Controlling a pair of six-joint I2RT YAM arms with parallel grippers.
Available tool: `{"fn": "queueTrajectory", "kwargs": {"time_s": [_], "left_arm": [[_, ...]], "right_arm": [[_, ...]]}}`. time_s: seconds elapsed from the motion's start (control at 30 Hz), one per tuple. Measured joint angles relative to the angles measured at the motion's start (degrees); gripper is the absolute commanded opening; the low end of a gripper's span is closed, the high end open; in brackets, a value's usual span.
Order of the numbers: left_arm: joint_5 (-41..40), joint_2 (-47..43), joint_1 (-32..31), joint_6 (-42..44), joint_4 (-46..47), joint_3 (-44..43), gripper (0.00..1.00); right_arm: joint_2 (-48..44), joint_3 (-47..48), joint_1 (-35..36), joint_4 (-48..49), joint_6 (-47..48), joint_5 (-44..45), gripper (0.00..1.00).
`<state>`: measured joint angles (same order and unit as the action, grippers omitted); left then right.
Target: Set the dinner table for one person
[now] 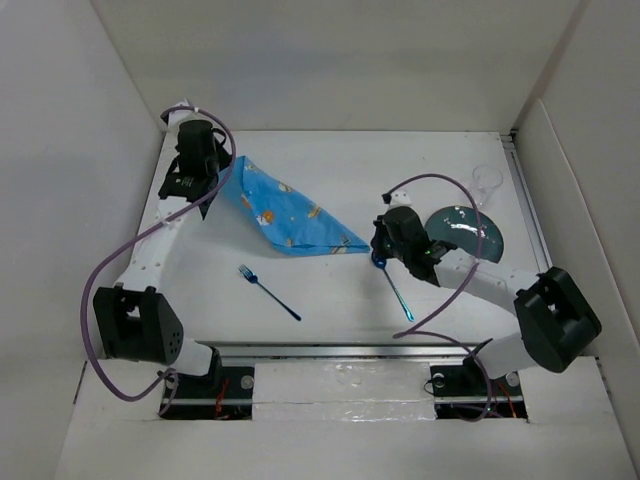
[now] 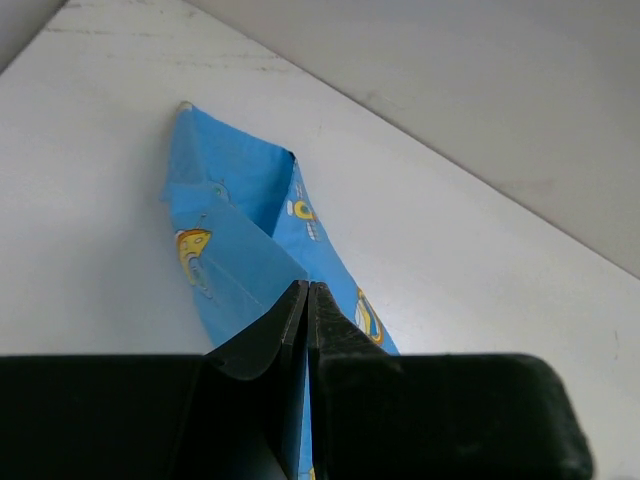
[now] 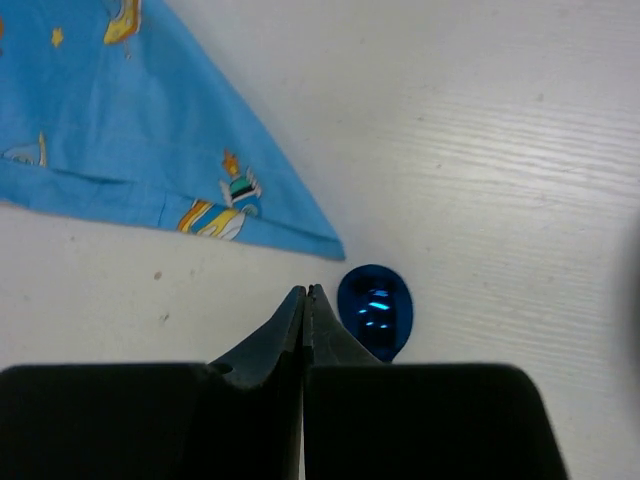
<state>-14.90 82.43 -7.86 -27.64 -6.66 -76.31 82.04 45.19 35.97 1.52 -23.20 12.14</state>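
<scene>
Stretching left-right, the dinner table (image 1: 350,165) bears left hand (image 2: 307,297) pinching placemat (image 1: 290,215), right hand (image 3: 306,300) clenched.

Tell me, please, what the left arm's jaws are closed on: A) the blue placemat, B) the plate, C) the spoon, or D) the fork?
A: the left wrist view shows the left jaws pressed together with the blue placemat pinched between them, while the fork, spoon and plate lie apart on the dinner table.
</scene>
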Motion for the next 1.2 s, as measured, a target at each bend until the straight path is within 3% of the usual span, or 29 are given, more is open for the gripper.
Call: {"fn": "queueTrajectory", "kwargs": {"time_s": [0.1,0.13,0.17,0.33,0.5,0.7,0.93,1.07,1.2], "left_arm": [[1.95,0.94,0.24,-0.09,0.09,1.05,0.0],[2.69,0.98,0.28,-0.17,0.07,1.6,0.0],[3.26,0.92,0.37,-0.28,0.02,2.29,0.0],[5.01,-3.91,0.46,-0.57,-0.44,8.22,0.0],[4.76,-18.23,0.46,-0.96,-1.33,17.68,0.0],[3.28,-26.93,0.46,-0.68,-1.75,19.37,0.0],[3.61,-26.1,0.46,-0.68,-1.75,19.71,0.0],[4.37,-23.06,0.46,-0.76,-1.66,19.67,0.0],[4.85,-20.92,0.46,-0.94,-1.7,19.06,0.0]], "right_arm": [[1.88,0.46,3.52,0.0,1.29,-1.11,0.24],[2.8,1.05,4.5,-0.02,1.75,-1.51,0.38],[4.02,1.99,5.44,0.15,2.34,-2.03,0.42],[13.22,12.81,8.09,0.11,4.81,-4.2,0.49],[21.44,22.43,9.07,0.83,6.58,-4.42,0.59],[29.09,28.3,13.27,-3.04,9.16,0.57,0.59],[33.97,32.63,15.26,-7.65,11.02,4.74,0.6],[38.97,38.6,14.86,-9.18,10.38,8.2,0.45],[42.82,43.45,13.84,-10.19,9.05,10.21,0.17]]}}
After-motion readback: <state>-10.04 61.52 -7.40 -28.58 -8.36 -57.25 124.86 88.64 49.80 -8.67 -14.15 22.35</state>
